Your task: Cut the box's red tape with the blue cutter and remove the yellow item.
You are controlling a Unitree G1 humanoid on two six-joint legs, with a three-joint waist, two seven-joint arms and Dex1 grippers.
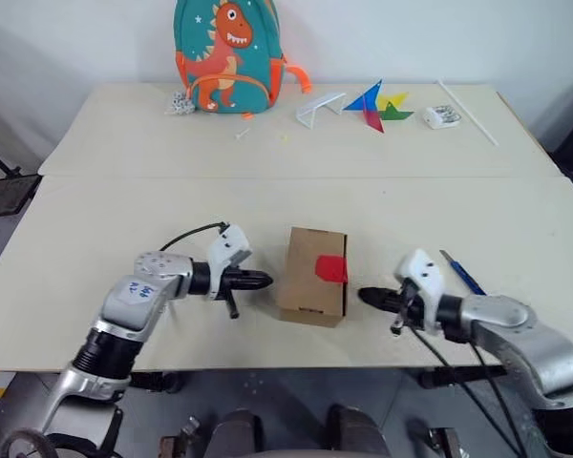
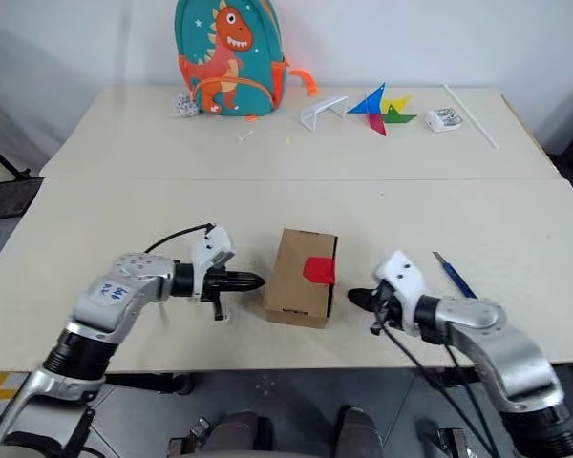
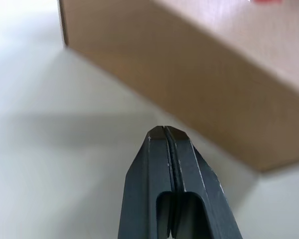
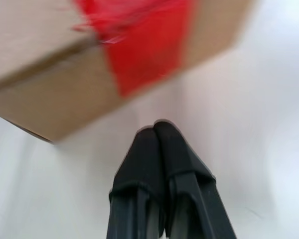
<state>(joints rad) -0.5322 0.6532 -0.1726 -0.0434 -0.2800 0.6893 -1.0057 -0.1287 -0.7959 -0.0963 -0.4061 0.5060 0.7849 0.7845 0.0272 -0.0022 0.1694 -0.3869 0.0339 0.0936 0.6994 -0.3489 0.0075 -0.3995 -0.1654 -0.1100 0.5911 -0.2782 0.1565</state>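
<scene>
The brown cardboard box [image 1: 312,275] stands near the table's front edge, closed, with the red tape [image 1: 331,268] over its right top edge and down that side. My left gripper [image 1: 265,280] is shut and empty, its tip just left of the box. On the other side my right gripper [image 1: 364,296] is shut and empty, a short gap from the taped side. The wrist views show the box side [image 3: 199,94] and the tape [image 4: 149,50] close ahead of each shut tip. The blue cutter [image 1: 461,272] lies on the table beyond my right wrist. The yellow item is out of view.
At the table's far edge stand a dinosaur backpack [image 1: 227,55], a white stand [image 1: 319,107], a coloured pinwheel [image 1: 376,103], a small white object [image 1: 442,116] and a white rod [image 1: 466,112]. A seam [image 1: 296,177] splits the two tabletops.
</scene>
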